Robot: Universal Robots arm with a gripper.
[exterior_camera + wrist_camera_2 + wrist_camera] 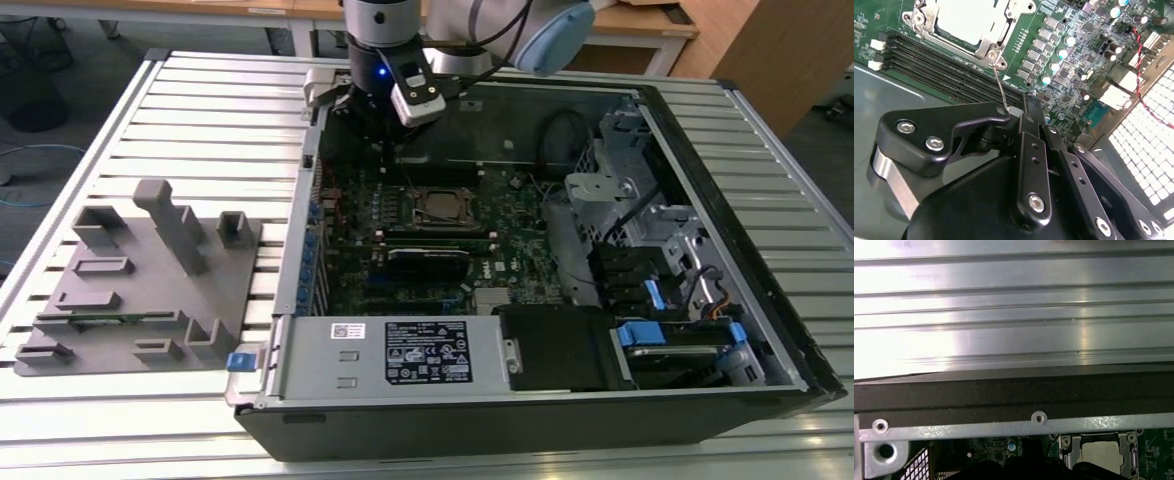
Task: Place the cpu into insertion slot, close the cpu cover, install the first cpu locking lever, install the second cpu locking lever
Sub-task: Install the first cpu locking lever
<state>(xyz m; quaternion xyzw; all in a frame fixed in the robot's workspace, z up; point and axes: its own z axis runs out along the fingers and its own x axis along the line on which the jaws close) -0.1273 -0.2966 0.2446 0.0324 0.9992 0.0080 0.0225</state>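
This looks like a robotics lab or test workshop. In the exterior view a ribbed aluminium worktop (134, 110) carries an opened computer case (534, 420) with its board (441, 250) bare, and a grey jig (134, 290) of part holders sits at the exterior view's left. A robot arm (534, 30) reaches in from the top of the frame, with wooden desks (641, 25) and grey floor (94, 60) behind it.

Bright, even room light from overhead; no hard shadows on the slatted table (107, 120). Inside the computer case (787, 385) it turns dim, and the corners under the arm go near black. In the first wrist view the table slats (1004, 315) glare almost white. In the second wrist view the cpu (970, 22) top is washed pale and the perforated panel (1149, 145) is blown out. The gripper (1021, 107) is matte black, with small highlights on its bolt heads.
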